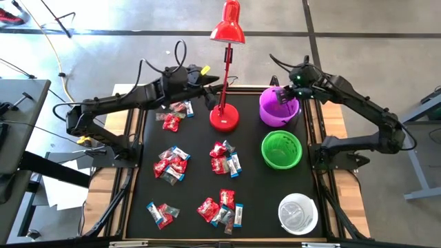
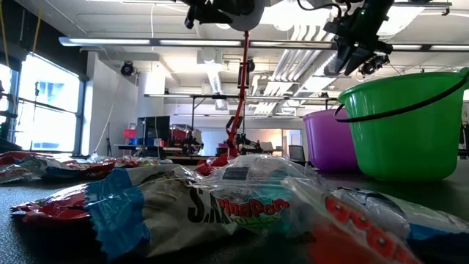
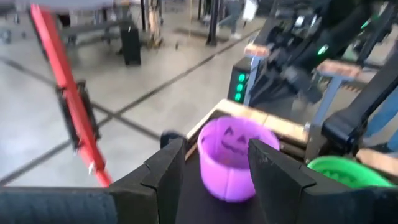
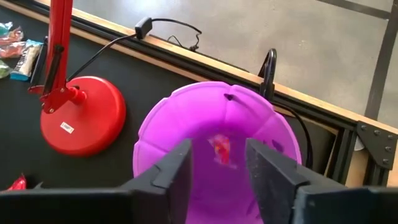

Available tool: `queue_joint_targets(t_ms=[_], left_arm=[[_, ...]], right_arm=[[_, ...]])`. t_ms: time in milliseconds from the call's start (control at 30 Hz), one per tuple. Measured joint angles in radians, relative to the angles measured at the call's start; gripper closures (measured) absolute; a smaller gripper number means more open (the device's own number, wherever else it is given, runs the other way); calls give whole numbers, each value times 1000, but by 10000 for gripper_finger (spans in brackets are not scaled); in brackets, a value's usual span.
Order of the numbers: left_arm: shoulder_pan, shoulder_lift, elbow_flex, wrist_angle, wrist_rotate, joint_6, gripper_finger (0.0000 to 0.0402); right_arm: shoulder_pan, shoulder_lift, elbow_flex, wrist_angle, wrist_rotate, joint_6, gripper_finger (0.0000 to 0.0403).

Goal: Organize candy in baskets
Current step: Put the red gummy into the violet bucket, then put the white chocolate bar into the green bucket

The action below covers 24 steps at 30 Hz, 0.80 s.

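Three baskets stand in a row along the mat's right side: purple basket [image 1: 279, 109], green basket [image 1: 281, 150] and white basket [image 1: 298, 213]. Several heaps of wrapped candy [image 1: 171, 164] lie on the black mat, and more candy [image 2: 220, 205] fills the low view's foreground. My right gripper [image 1: 282, 95] hovers open over the purple basket [image 4: 211, 124]. A red candy [image 4: 219, 149] shows inside it, between the fingers. My left gripper [image 1: 209, 85] is raised near the red lamp's stem, open and empty. It faces the purple basket [image 3: 229, 158].
A red desk lamp stands on its round base [image 1: 224, 118] left of the purple basket. Its stem [image 1: 225, 69] rises beside my left gripper and its shade [image 1: 229, 27] reaches past the far edge. A cable [image 4: 168, 25] runs along the far wooden rim.
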<state>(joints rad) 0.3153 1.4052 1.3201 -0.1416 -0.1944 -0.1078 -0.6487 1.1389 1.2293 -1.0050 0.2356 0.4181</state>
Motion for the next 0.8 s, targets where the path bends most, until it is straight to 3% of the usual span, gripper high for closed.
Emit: queue_joint_targets(t_ms=[167, 367, 533, 700, 800], left_arm=[[8, 0, 0, -131, -1, -28, 238], [44, 0, 0, -521, -111, -32, 238], [95, 6, -76, -790, -132, -175, 238], [131, 8, -234, -787, -129, -313, 238], [152, 8, -313, -642, -94, -327, 238]], right_arm=[[0, 0, 0, 0, -25, -1, 235], [7, 0, 0, 1, -211, -43, 243], [27, -1, 0, 48, -337, -68, 256], [47, -2, 0, 138, -413, -68, 264], [50, -2, 0, 172, -427, -68, 265]])
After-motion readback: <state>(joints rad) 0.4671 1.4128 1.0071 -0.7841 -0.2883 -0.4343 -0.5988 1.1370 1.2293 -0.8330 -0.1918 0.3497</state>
